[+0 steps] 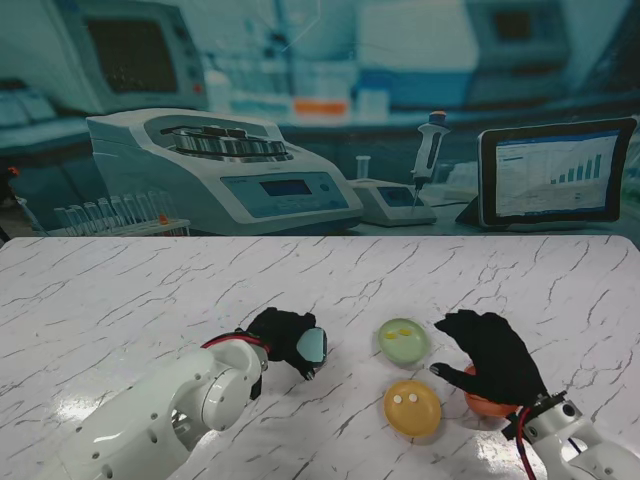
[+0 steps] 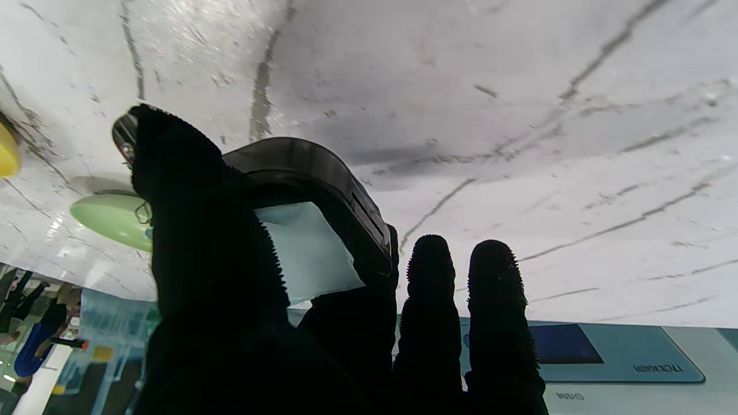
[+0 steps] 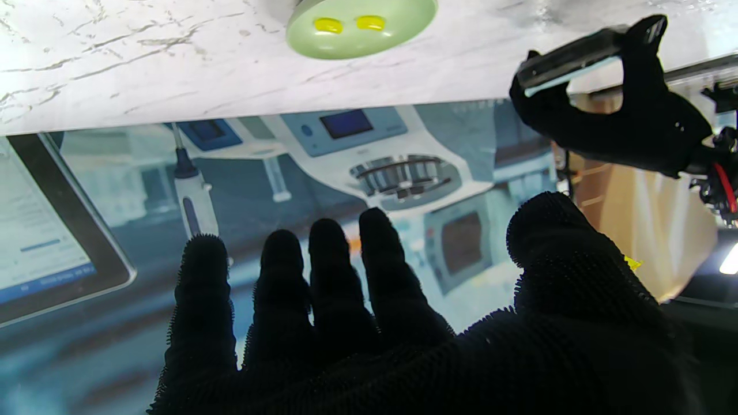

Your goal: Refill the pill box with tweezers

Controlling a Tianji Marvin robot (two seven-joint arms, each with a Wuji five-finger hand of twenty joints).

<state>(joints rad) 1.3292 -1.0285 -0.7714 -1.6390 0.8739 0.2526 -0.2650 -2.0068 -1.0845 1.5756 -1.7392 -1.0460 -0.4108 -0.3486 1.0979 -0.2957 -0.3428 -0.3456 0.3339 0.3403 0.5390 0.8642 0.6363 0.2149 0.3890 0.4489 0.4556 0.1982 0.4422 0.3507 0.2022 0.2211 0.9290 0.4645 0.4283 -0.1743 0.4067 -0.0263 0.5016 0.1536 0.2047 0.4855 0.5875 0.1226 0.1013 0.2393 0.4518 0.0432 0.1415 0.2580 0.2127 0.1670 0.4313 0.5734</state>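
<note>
My left hand point(image 1: 280, 334) is shut on the pill box point(image 1: 313, 347), a small dark case with a pale teal face, held just above the table. In the left wrist view the thumb point(image 2: 196, 230) and a finger clamp the pill box point(image 2: 311, 242). My right hand point(image 1: 492, 356) hovers open over an orange-red dish point(image 1: 485, 404), with its fingers point(image 3: 334, 288) spread and nothing in them. The right wrist view also shows the left hand point(image 3: 611, 121) and the pill box point(image 3: 568, 57). No tweezers can be seen in any view.
A green dish point(image 1: 404, 340) with two yellow pills point(image 3: 349, 24) lies between the hands. A yellow dish point(image 1: 412, 407) with two white pills sits nearer to me. The green dish point(image 2: 109, 218) shows beside the left thumb. Lab-scene backdrop stands behind the marble table point(image 1: 120, 300).
</note>
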